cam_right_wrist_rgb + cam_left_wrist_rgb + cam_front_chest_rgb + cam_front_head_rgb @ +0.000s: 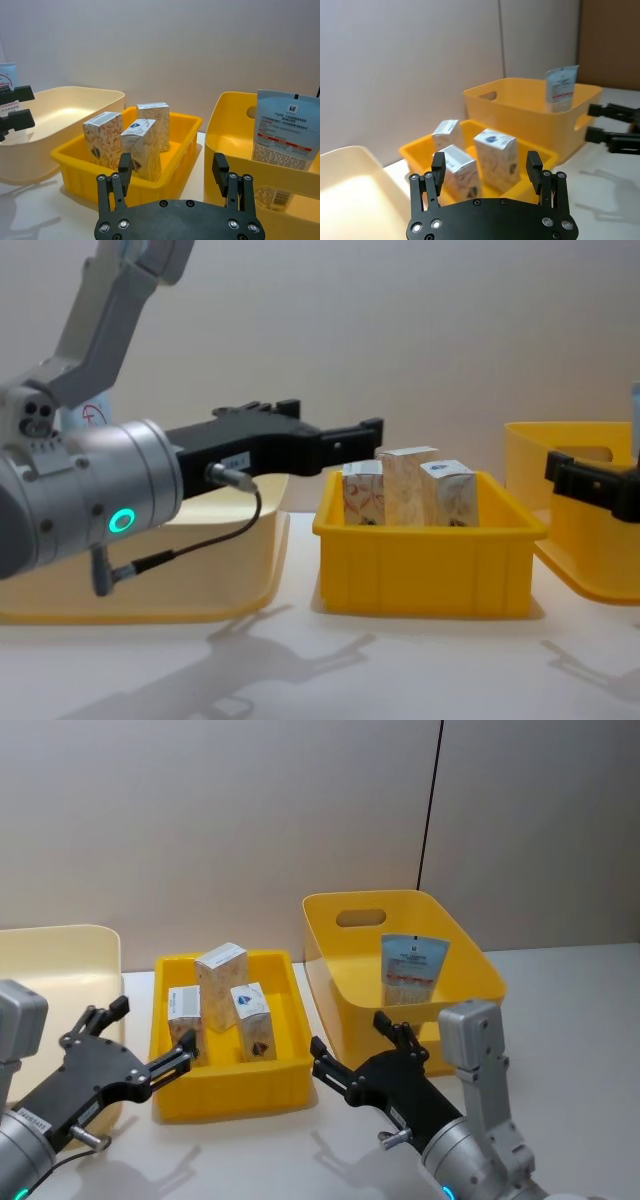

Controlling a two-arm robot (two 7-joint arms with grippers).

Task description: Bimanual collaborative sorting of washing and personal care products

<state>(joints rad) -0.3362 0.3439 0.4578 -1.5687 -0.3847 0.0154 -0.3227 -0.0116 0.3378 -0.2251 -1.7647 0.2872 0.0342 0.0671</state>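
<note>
Nearest me, the left gripper [158, 1025] and the right gripper [348, 1032] hover wide open and empty, just short of the bins. Beyond them, three floral cartons [222, 982] stand in the shallow yellow tray [225, 1098]. Farther right, the blue tube [413, 970] leans inside the deep yellow bin [340, 960]. I'd call this the reach before a pick. Next, one gripper needs to line up on an item.

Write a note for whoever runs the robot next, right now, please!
Left gripper: open, empty, hovering at the shallow yellow tray's front left corner.
Right gripper: open, empty, hovering between the tray and the deep yellow bin.
Things: three floral cartons stand in the tray; the pale-blue squeeze tube stands in the deep bin. The cream bin sits at the left.
Done: tube binned.
Left: probably the cartons.
</note>
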